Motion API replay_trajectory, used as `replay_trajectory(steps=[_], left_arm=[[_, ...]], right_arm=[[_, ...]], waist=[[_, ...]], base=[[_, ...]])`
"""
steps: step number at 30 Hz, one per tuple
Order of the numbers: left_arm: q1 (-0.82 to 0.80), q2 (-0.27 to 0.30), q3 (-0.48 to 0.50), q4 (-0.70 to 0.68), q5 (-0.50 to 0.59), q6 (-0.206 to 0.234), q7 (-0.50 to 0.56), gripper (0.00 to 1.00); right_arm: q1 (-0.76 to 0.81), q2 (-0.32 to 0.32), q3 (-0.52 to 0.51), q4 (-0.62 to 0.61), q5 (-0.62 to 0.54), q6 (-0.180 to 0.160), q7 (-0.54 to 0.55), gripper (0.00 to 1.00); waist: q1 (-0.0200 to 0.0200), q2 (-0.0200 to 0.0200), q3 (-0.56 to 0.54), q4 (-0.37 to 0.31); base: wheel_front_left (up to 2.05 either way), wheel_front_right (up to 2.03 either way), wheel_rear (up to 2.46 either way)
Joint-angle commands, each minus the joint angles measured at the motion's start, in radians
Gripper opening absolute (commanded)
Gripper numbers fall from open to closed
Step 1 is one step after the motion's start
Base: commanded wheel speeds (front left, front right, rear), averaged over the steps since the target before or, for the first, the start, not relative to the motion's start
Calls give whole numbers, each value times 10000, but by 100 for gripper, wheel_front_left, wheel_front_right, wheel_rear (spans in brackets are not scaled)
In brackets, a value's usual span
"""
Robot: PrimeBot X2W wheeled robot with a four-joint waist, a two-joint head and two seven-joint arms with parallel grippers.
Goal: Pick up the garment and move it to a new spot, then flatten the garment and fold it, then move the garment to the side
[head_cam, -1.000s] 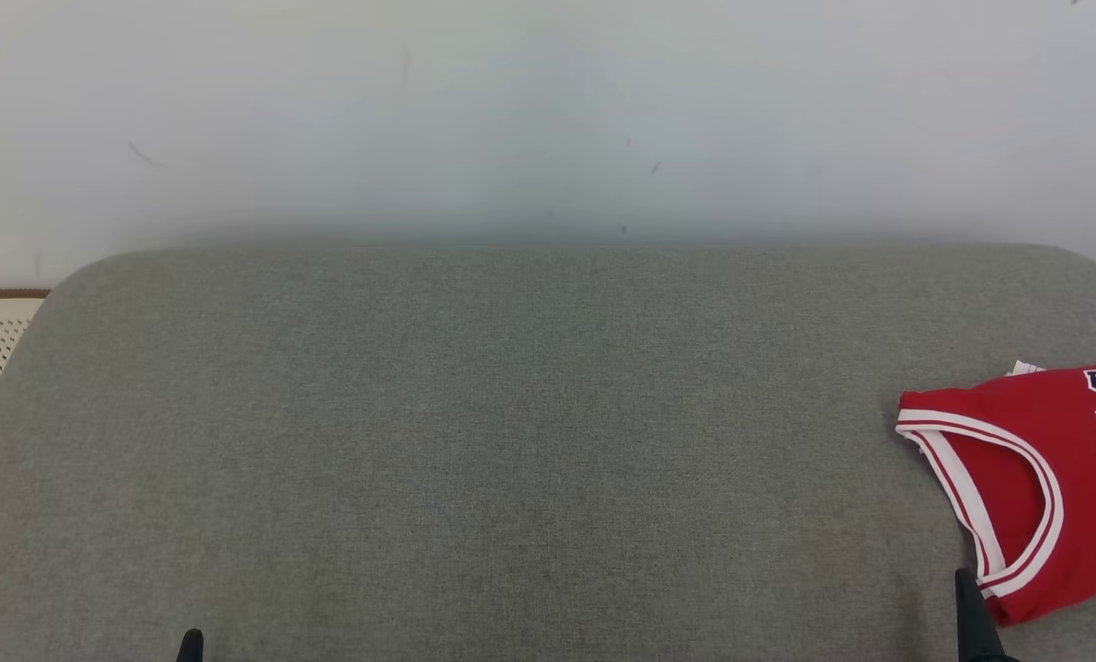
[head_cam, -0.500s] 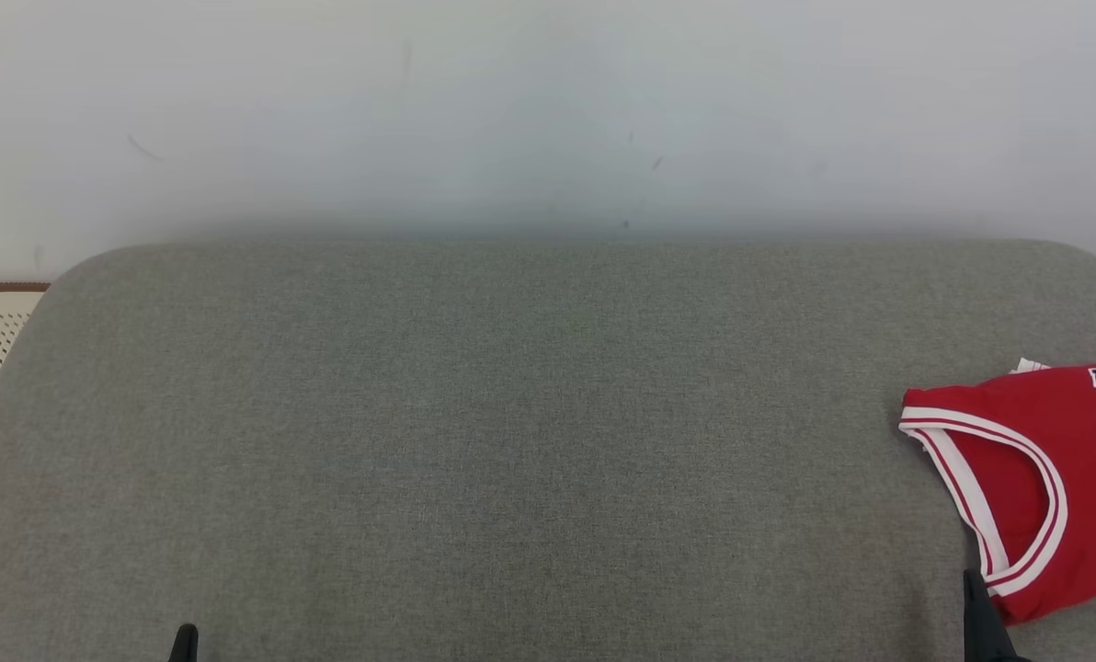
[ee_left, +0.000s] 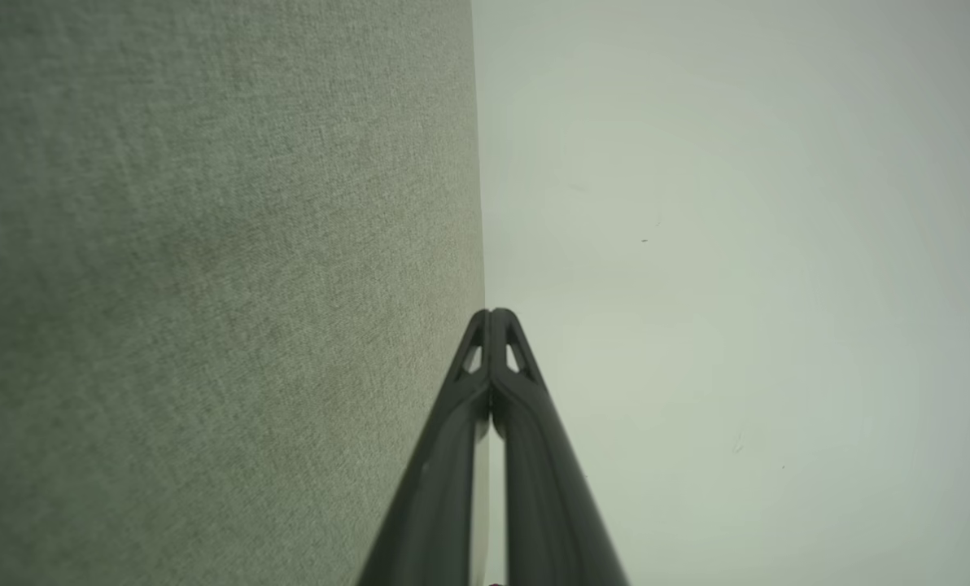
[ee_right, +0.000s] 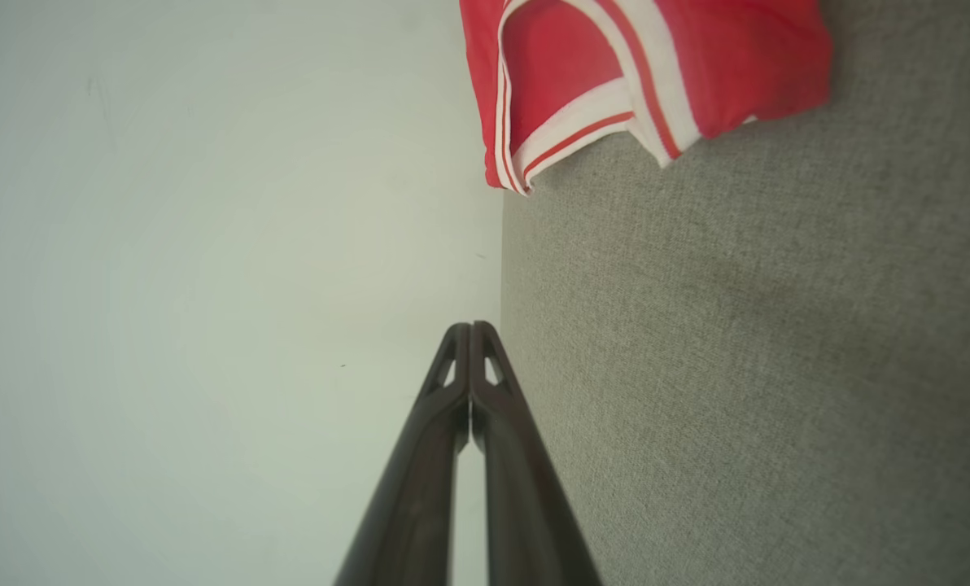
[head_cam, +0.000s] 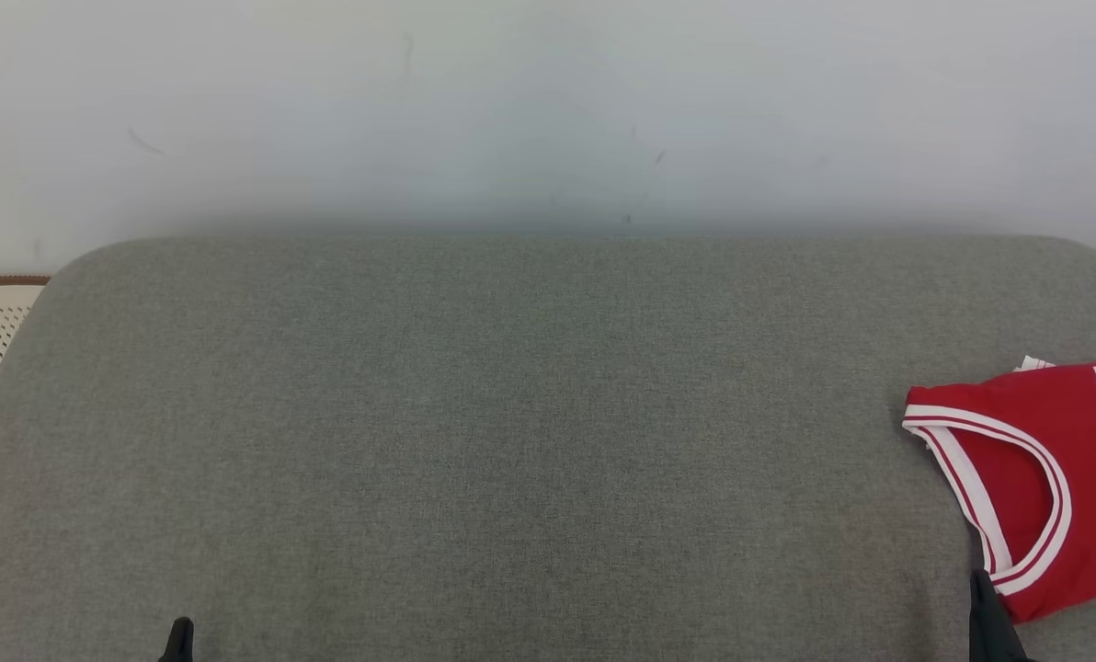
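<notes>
Head view, garment [head_cam: 1058, 428] at right edge of cushion [head_cam: 511, 441], left pincer [ee_left: 493, 314] and right pincer [ee_right: 470, 326] pressed together.

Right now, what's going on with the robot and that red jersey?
Nothing is being handled. The red basketball jersey lies at the right end of the grey fabric cushion. The left gripper and right gripper are both shut and empty, low at the near edge, the right one close beside the jersey's near corner.
</notes>
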Motion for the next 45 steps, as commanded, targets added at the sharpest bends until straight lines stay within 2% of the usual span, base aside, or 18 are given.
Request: replay_trajectory(steps=[1,9,45], left_arm=[[-19,50,50,-38,-230,-50,94,0],[-14,47,97,-89,-681,-64,245,0],[-13,44,93,-86,-635,-57,236,0]], right_arm=[[96,27,-36,-75,242,2,53,0],[185,41,-78,-221,720,2,128,0],[182,37,-72,-208,691,2,127,0]], waist=[[1,0,11,4],[1,0,53,17],[1,0,53,17]], base=[[0,0,0],[0,0,0],[0,0,0]])
